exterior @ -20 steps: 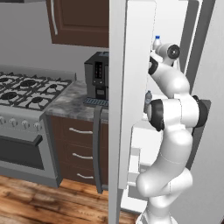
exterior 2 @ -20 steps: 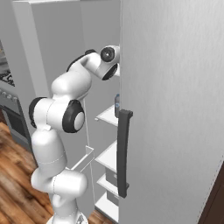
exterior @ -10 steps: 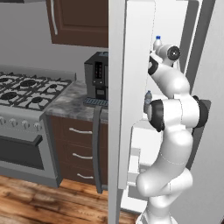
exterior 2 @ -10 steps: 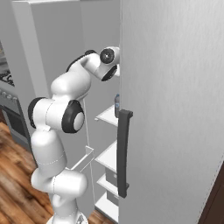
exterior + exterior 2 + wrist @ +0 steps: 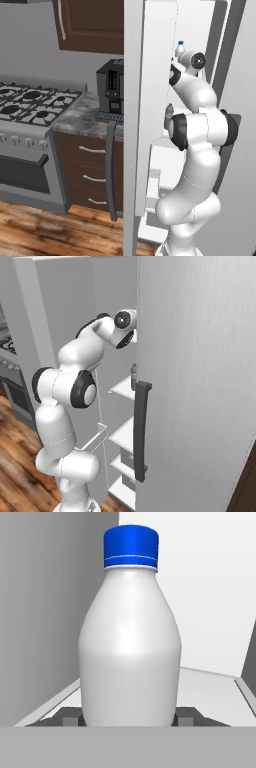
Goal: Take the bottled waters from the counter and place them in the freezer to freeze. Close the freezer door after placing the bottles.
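A milky white bottled water (image 5: 129, 642) with a blue cap stands upright on a white freezer shelf (image 5: 210, 687). My gripper (image 5: 129, 717) is shut on its lower body, one dark fingertip pressed to each side. From the left base view the same bottle's cap (image 5: 180, 46) shows high inside the freezer (image 5: 165, 165), just past my hand. A clear greyish bottled water (image 5: 169, 112) (image 5: 133, 376) stands on a lower freezer shelf. The freezer door (image 5: 149, 100) hangs open to the left, and the speckled counter (image 5: 82, 120) lies beyond it.
A black coffee machine (image 5: 112, 90) stands on the counter, next to the gas stove (image 5: 30, 105). Dark drawers (image 5: 87, 165) sit below. The shut fridge door (image 5: 200, 381) with its dark handle (image 5: 140, 431) flanks the freezer on the right. My arm (image 5: 200, 130) fills the freezer opening.
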Available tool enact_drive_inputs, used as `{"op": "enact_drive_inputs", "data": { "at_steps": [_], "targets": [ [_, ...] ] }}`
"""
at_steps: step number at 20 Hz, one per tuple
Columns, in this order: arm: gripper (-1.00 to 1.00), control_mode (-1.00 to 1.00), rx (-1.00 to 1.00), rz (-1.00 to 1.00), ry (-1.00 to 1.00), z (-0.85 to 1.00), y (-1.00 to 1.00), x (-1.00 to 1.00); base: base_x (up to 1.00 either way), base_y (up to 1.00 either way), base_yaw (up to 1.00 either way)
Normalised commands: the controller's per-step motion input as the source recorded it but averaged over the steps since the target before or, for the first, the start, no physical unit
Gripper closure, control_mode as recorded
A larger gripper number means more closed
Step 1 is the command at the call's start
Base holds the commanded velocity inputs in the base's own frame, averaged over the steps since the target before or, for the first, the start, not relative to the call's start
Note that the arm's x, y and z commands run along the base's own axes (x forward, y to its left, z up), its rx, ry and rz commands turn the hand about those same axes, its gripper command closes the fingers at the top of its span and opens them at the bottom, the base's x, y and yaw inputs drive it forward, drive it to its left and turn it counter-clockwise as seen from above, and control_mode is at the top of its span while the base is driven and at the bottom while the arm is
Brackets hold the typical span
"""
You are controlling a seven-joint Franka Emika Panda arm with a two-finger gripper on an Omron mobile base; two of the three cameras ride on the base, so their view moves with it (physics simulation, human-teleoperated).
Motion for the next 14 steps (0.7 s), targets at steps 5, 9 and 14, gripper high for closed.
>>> {"op": "enact_drive_inputs", "data": {
  "at_steps": [5,9,14],
  "targets": [
    [-1.0,-1.0,-0.01,0.0,0.01,0.0,0.0,0.0,0.0,0.0,0.0],
    [-1.0,-1.0,0.0,0.0,0.0,0.0,0.0,0.0,0.0,0.0,0.0],
    [-1.0,-1.0,0.06,-0.07,0.0,0.15,0.0,0.0,0.0,0.0,0.0]
  ]
}}
